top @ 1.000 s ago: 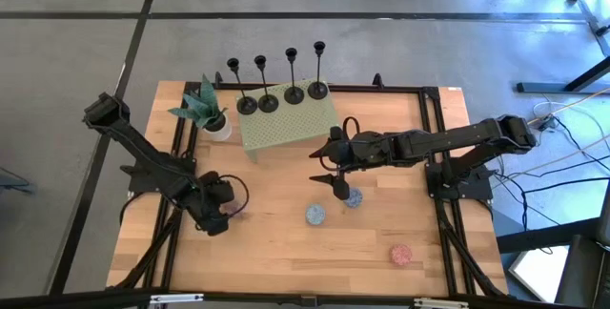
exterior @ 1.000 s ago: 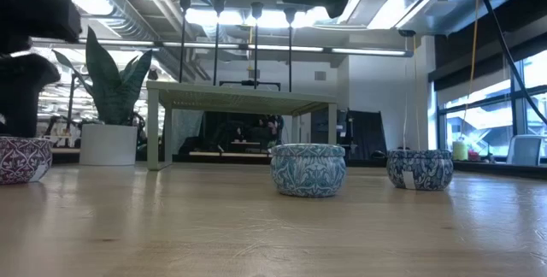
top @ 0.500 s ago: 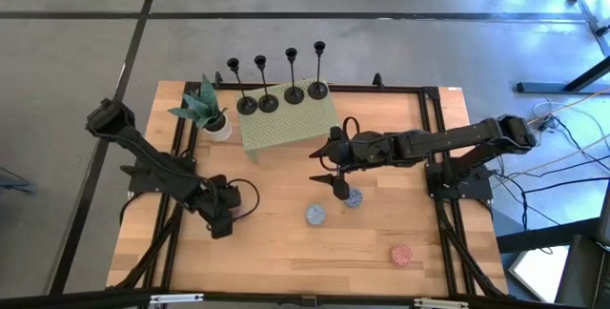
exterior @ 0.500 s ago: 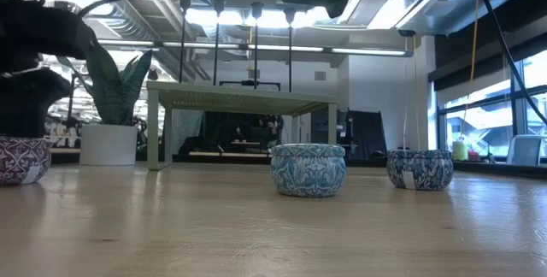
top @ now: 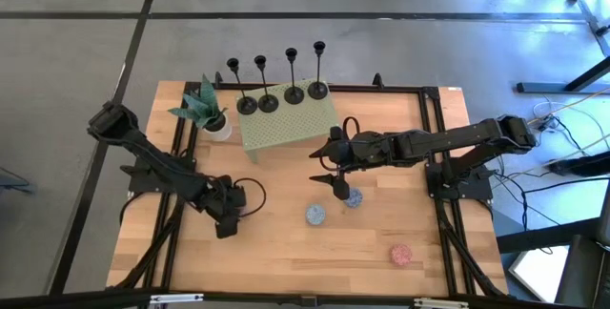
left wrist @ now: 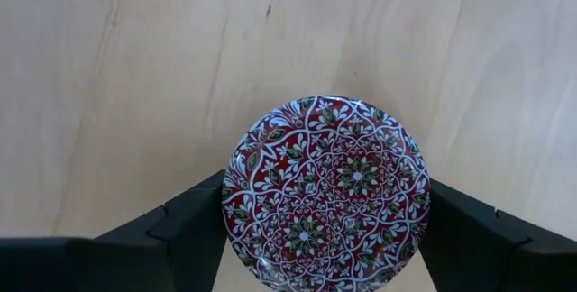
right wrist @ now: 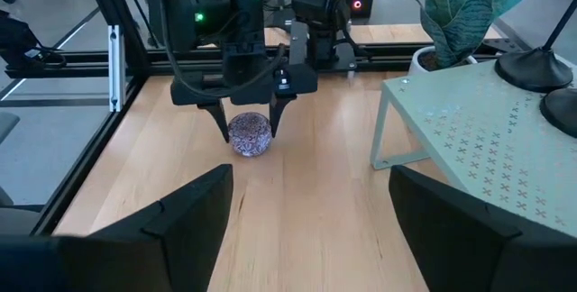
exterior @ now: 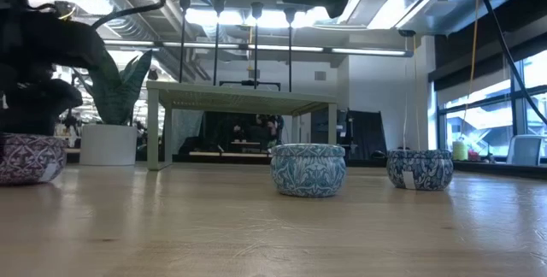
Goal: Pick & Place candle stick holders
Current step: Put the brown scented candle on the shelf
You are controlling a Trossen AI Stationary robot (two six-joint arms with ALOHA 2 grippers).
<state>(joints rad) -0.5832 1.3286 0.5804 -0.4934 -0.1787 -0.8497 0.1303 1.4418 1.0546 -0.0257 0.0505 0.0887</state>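
Four black candle stick holders (top: pixel 268 103) stand by their round bases on a green perforated stand (top: pixel 286 123) at the table's far side, stems up (exterior: pixel 255 29). No gripper is near them. My left gripper (top: pixel 227 223) points down at the near left, shut on a red patterned tin (left wrist: pixel 326 193) that also shows in the right wrist view (right wrist: pixel 250 135). My right gripper (right wrist: pixel 311 188) hangs open above the table's middle (top: pixel 337 185), with nothing between its fingers. My left gripper has the red tin's round side wall (left wrist: pixel 227 204) between its two fingers, one finger on each opposite side. The fingers come from above, pointing steeply down. The tin sits upright, lid up, with its bottom on the table (exterior: pixel 30 159).
Two blue patterned tins (top: pixel 315 215) (top: pixel 354 197) lie near the table's middle, one just below my right gripper. A pink tin (top: pixel 400 254) sits near the front right. A potted plant (top: pixel 212 118) stands left of the stand. Black frame rails edge the table.
My left gripper has moved a little toward the table's right edge and slightly down. The red tin has slid along the table with it, staying upright. The right arm has kept still.
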